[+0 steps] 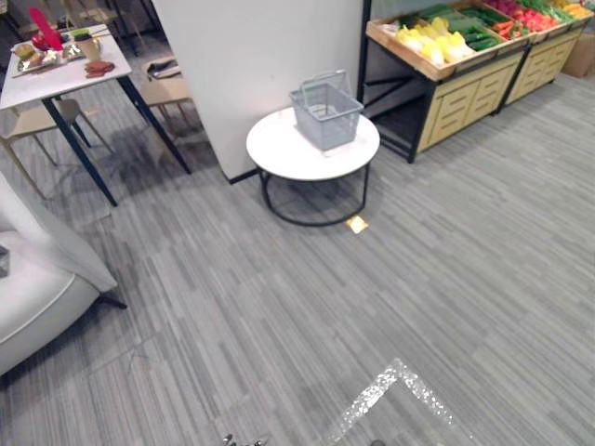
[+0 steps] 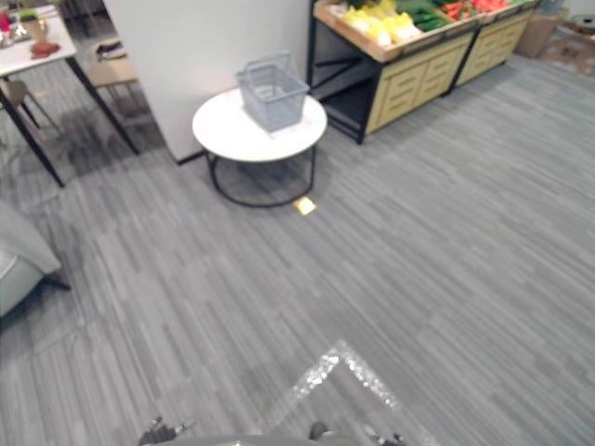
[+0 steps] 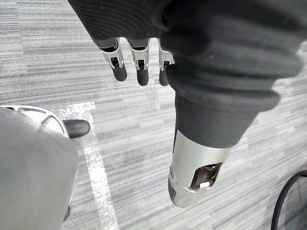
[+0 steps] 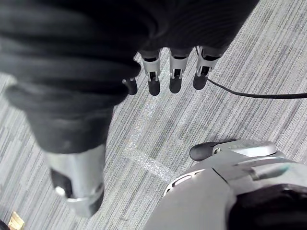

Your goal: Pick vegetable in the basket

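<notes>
A grey wire basket point(image 1: 325, 111) stands on a round white table point(image 1: 279, 153) with black legs, some way ahead of me. Behind it to the right, a wooden produce stand point(image 1: 446, 88) holds yellow, green and red vegetables point(image 1: 437, 42). My left hand point(image 3: 139, 62) hangs by my side over the grey carpet, its fingers relaxed and holding nothing. My right hand point(image 4: 172, 72) hangs the same way on the other side, open and empty.
A white wall panel point(image 1: 260, 65) rises behind the round table. A dining table point(image 1: 56, 74) with dishes and chairs stands at the far left, and a pale sofa point(image 1: 28, 288) at the near left. A small yellow marker point(image 1: 357, 223) lies on the carpet.
</notes>
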